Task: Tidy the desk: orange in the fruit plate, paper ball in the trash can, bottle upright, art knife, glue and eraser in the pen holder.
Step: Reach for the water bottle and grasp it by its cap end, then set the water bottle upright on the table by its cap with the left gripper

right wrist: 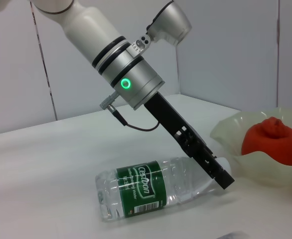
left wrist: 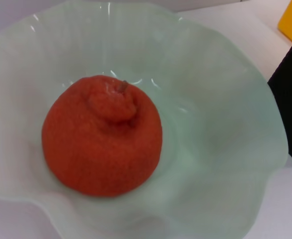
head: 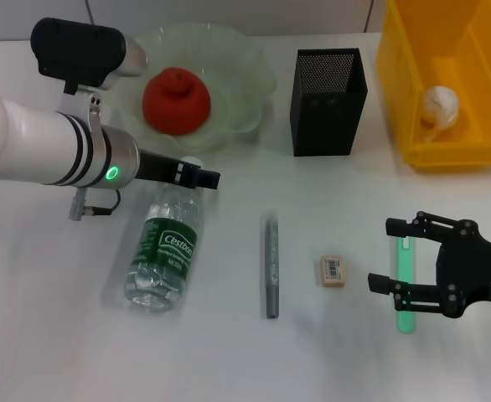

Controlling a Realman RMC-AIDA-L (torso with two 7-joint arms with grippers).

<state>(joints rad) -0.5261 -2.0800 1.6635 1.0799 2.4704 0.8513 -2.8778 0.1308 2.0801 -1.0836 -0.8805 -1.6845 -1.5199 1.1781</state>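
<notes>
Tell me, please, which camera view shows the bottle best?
The right wrist view: the bottle lies on its side, label readable, left gripper at its neck. The head view shows it from above, partly covered; the left wrist view misses it.

Bright even light, soft shadows, slight blur

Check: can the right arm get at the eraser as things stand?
Probably yes. The right tool hovers open over the green stick, and the eraser lies beside it on bare table, apart from the grey pen. The left tool is off at the bottle.
</notes>
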